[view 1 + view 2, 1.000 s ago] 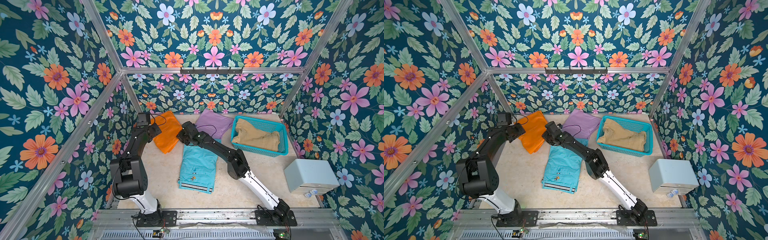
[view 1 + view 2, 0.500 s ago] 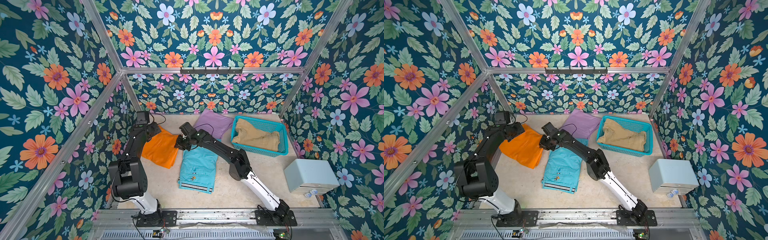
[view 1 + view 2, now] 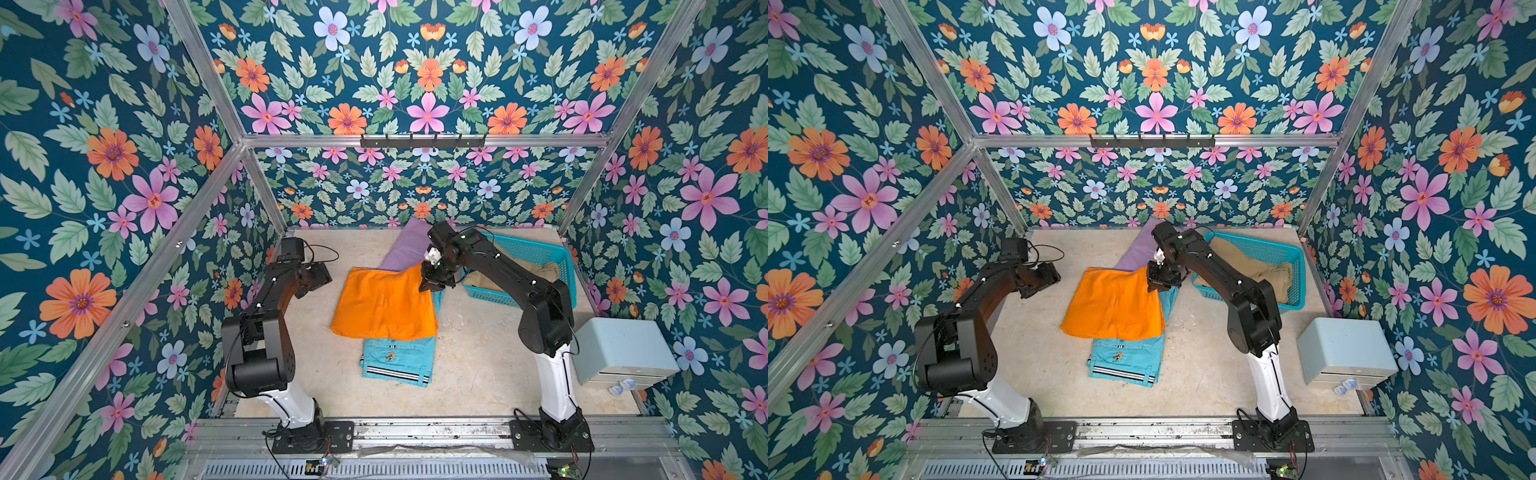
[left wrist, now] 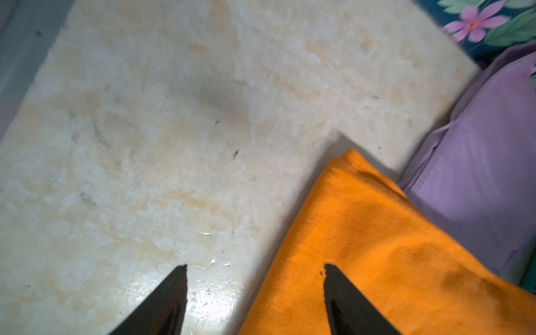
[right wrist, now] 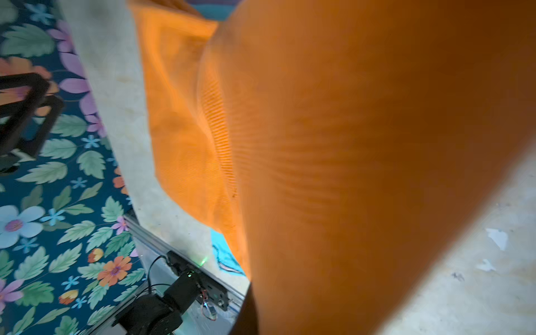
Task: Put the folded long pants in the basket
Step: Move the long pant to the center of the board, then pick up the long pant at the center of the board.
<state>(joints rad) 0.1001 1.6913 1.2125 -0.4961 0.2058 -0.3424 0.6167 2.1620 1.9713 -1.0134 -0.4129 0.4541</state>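
Pants lie stacked nearest: the turquoise pants (image 3: 397, 359) on the surface, the orange pants (image 3: 384, 305) half over them. The right gripper (image 3: 430, 286) has its jaws pinching the orange pair's far right corner; the left gripper (image 4: 255, 265), jaws spread, holds nothing to its left. Best to lift high before swinging right, so the cloth clears the lilac pants (image 3: 405, 251) and the rim of the basket (image 3: 540, 246), far right, holding the tan pants (image 3: 544, 272).
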